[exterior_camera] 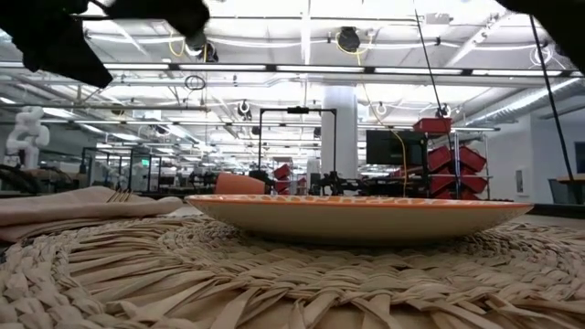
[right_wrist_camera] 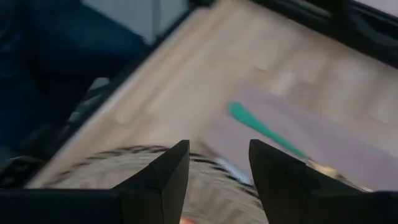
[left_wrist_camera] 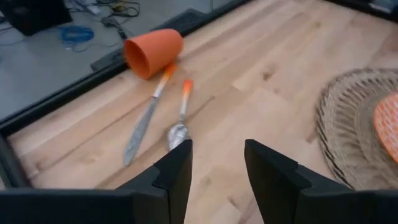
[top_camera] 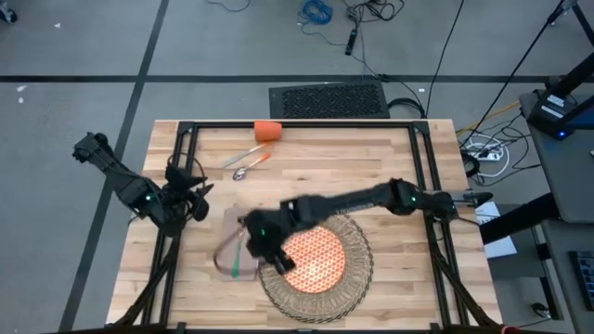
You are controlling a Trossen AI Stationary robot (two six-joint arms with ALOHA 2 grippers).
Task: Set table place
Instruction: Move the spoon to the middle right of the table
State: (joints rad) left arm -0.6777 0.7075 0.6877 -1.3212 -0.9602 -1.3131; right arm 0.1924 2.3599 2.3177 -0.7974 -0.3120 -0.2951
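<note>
An orange-patterned plate [top_camera: 314,260] lies on the round wicker placemat [top_camera: 357,278] at the table's near middle. A beige napkin [top_camera: 227,243] lies to the left of the mat with the green-handled fork [top_camera: 238,264] on it. My right gripper [top_camera: 263,252] hovers open over the mat's left edge, between plate and napkin. In its wrist view the fork [right_wrist_camera: 261,127] lies ahead of it on the napkin [right_wrist_camera: 329,143]. My left gripper [top_camera: 200,198] is open and empty at the table's left. It faces the knife [left_wrist_camera: 146,118], the spoon [left_wrist_camera: 180,121] and the orange cup [left_wrist_camera: 152,53], which lies on its side.
The cup [top_camera: 267,131] lies near the table's far edge, with the knife [top_camera: 243,156] and spoon [top_camera: 252,167] side by side just in front of it. The black table frame [top_camera: 186,139] runs along the sides. Bare wood lies to the right of the mat.
</note>
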